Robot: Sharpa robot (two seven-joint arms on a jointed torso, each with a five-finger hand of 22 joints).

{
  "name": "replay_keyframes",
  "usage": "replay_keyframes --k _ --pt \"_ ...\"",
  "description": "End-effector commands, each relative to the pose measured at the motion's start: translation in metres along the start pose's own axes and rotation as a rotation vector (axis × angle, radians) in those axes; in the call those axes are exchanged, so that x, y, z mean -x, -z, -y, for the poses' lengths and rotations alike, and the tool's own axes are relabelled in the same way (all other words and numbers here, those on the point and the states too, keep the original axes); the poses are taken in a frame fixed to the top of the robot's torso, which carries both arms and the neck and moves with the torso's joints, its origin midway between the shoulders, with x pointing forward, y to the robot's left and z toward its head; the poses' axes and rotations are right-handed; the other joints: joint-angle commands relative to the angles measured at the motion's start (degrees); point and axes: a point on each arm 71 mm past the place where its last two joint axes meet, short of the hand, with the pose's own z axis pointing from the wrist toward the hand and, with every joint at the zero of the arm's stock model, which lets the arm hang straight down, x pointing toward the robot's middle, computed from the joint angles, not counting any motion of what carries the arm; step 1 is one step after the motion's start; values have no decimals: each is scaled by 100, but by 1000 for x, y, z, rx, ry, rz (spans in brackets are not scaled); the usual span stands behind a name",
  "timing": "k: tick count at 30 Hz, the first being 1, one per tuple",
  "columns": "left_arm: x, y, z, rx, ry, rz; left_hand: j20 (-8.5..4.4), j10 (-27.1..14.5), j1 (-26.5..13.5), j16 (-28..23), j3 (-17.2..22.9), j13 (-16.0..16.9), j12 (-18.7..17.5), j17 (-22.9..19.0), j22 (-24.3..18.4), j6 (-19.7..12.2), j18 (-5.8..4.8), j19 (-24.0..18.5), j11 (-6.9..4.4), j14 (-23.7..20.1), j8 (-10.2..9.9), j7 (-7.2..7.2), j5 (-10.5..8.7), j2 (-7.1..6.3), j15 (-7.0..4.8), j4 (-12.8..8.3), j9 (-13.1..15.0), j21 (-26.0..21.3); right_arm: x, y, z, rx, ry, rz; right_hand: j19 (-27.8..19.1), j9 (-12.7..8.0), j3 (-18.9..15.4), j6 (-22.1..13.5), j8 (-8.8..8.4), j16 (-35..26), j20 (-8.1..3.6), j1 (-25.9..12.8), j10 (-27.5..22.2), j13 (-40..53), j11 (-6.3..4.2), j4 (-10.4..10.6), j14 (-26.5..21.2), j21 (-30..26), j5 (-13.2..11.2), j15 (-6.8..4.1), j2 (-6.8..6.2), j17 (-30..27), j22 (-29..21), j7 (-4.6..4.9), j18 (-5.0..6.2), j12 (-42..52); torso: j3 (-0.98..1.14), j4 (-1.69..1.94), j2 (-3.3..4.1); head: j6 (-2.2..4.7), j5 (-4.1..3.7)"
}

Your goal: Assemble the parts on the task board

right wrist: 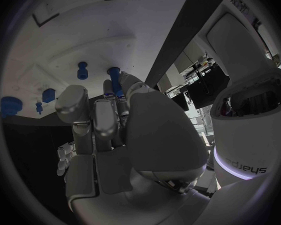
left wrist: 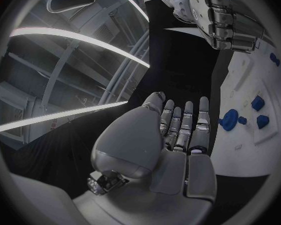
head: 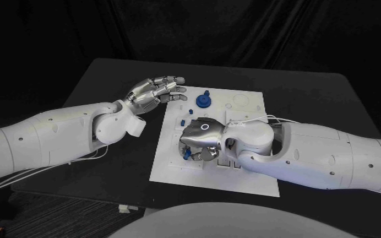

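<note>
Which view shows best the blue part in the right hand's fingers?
The right wrist view: the blue part stands up between the right hand's fingers, over the task board. In the head view the hand covers all but a blue bit. The left wrist view shows that hand's back.

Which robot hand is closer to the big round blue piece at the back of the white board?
Left. The left robot hand hovers open just beside the round blue piece, off the board's edge. The right robot hand is nearer the board's front.
</note>
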Motion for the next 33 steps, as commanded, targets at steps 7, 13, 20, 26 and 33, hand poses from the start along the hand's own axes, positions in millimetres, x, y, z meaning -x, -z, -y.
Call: replay_keyframes --k 7,13,20,26,33 --pt "-1 -1 0 -4 16 -11 -2 -52 -61 34 42 -9 22 -9 9 -37 77 -37 10 -63 26 11 -3 -1 1 -13 -11 -15 -3 1 0 -8 6 -23 -31 4 43 -1 -30 -43 -23 50 67 9 -30 -26 87 -48 20 -39 -2 -12 695 12 -55 27 -1 -1 7 -1 -9" --pt "-2 -1 -1 -3 16 -13 -2 -52 -61 34 42 -9 22 -9 9 -37 77 -37 10 -63 26 11 -3 -1 1 -13 -11 -15 -3 0 0 -6 6 -22 -56 -20 90 -188 -175 -55 8 -92 -96 8 41 -6 72 -79 -140 17 -44 -22 686 76 -59 -62 0 0 5 -1 -14" --pt "-2 -1 -1 -2 17 -14 -3 -57 -71 32 50 -11 24 -11 10 -40 77 -42 9 -73 28 11 -3 -2 -4 -16 -14 -16 -2 -1 0 3 7 -5 -96 -339 18 -1575 -526 -71 147 -390 -855 -41 241 67 37 -174 -582 165 -182 -56 661 -190 -57 -318 -1 1 3 -1 -9" --pt "-2 -1 -1 -1 17 -14 -3 -57 -71 32 50 -11 24 -11 10 -40 77 -42 9 -73 28 11 -3 -2 -4 -16 -14 -16 0 -1 0 13 9 17 -104 -554 -322 -2472 -552 -63 194 -463 -1242 -36 282 103 24 -199 -884 204 -192 -63 654 -376 -37 -322 0 2 4 -1 -15" --pt "-1 -1 -1 1 16 -12 -5 -64 -83 29 60 -15 25 -14 12 -45 78 -47 9 -83 30 11 -4 -2 -7 -20 -17 -17 1 1 2 16 10 53 -108 -586 -493 -2517 -523 -59 215 -495 -1406 -43 309 212 18 -215 -981 227 -193 -68 651 -383 -34 -297 -1 4 5 -1 -12"
